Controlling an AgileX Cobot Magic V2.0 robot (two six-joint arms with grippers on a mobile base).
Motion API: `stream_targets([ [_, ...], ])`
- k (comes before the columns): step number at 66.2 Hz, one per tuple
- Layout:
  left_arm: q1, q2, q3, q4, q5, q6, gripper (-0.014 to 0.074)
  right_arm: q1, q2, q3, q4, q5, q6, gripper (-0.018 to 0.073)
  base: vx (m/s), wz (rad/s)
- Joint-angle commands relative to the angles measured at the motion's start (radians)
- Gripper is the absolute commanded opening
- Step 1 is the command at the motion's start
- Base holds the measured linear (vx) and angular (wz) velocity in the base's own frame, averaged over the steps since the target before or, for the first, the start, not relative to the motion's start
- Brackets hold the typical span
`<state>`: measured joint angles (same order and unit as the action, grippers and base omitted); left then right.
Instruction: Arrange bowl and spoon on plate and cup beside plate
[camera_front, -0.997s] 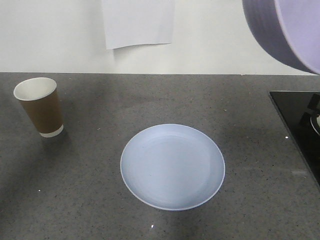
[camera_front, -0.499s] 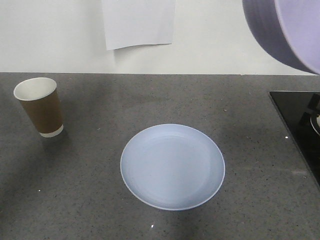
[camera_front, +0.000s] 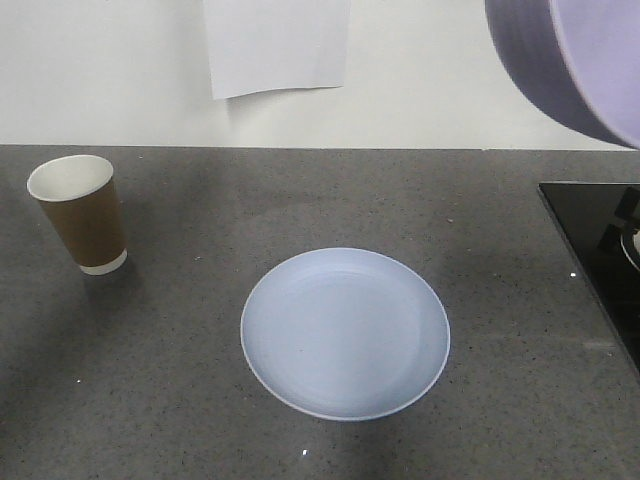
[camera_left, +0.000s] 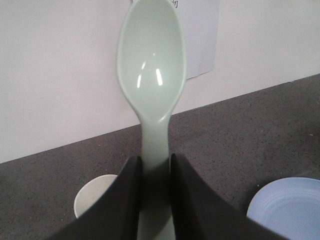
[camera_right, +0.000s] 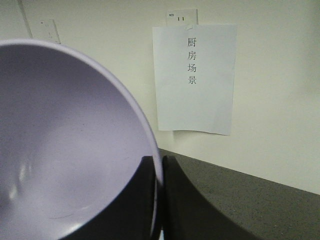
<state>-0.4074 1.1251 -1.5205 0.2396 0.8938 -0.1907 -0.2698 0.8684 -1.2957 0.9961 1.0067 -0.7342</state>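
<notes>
Both claws loaded: spoon (camera_left: 152, 75), bowl (camera_right: 65, 150).

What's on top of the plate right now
Nothing: the plate is bare. The bowl is held high at upper right, and the spoon is in the left fingers.

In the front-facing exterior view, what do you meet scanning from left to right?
cup → sheet of paper on the wall → plate → bowl held up at top right → black panel at the right edge
</notes>
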Motion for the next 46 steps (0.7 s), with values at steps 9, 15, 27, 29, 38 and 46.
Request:
stream_targets([
  [9, -0.002, -0.017, -0.028, 0.011, -0.065, -0.008, -0.0006, -0.002, -0.002, -0.023, 0.057, -0.049, -0.007, -0.0005, 0.0, 0.0],
  [15, -0.002, -0.017, -0.028, 0.011, -0.065, -0.008, -0.0006, -0.002, -0.002, -0.023, 0.063, -0.049, -0.007, -0.0005, 0.0, 0.0],
  [27, -0.002, -0.017, -0.028, 0.011, -0.065, -0.008, -0.0006, -0.002, -0.002, -0.023, 0.063, -0.102, -0.007, -0.0005, 0.0, 0.0],
  [29, -0.002, -0.017, -0.028, 0.011, -0.066, -0.008, -0.0006, -0.002, -0.002, -0.023, 0.064, -0.112, -0.007, -0.0005, 0.0, 0.0],
  [38, -0.002, -0.017, -0.028, 0.011, -0.071, -0.008, -0.0006, -0.002, 0.035, -0.037, 0.097, -0.156, -0.006, -0.0005, 0.0, 0.0],
  [46, -0.002, -0.017, -0.028, 0.011, -0.074, -0.008, -0.0006, -0.002, 0.165, -0.121, 0.131, -0.074, -0.013, -0.0005, 0.0, 0.0],
])
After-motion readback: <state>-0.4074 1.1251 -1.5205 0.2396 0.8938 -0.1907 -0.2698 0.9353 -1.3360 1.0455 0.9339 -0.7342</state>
